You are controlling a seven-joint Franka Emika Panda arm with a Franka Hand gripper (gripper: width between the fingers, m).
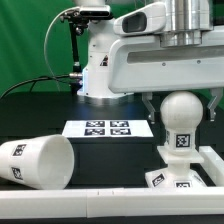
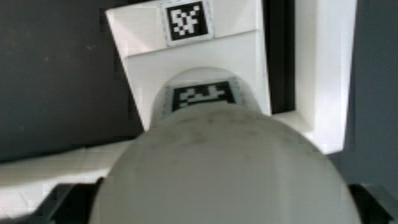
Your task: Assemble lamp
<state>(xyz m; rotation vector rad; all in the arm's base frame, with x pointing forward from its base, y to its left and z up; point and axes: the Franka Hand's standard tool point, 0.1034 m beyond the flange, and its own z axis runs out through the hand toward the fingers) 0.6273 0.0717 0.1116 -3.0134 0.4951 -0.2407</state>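
Observation:
My gripper [image 1: 181,112] is shut on the round head of the white bulb [image 1: 182,105], a finger on each side. It holds the bulb upright, with its tagged stem [image 1: 180,141] pointing down at the small flared base [image 1: 168,179], which stands at the front on the exterior view's right. I cannot tell whether stem and base touch. The large tapered shade [image 1: 40,160] lies on its side at the front on the exterior view's left. In the wrist view the bulb [image 2: 214,165] fills the picture between the gripper [image 2: 214,206] fingers, with the base [image 2: 187,45] beyond it.
The marker board [image 1: 105,128] lies on the dark table behind the parts. A white rail [image 1: 205,158] runs just beside the base on the exterior view's right, and a white strip [image 1: 90,196] runs along the front. The robot pedestal [image 1: 100,70] stands at the back.

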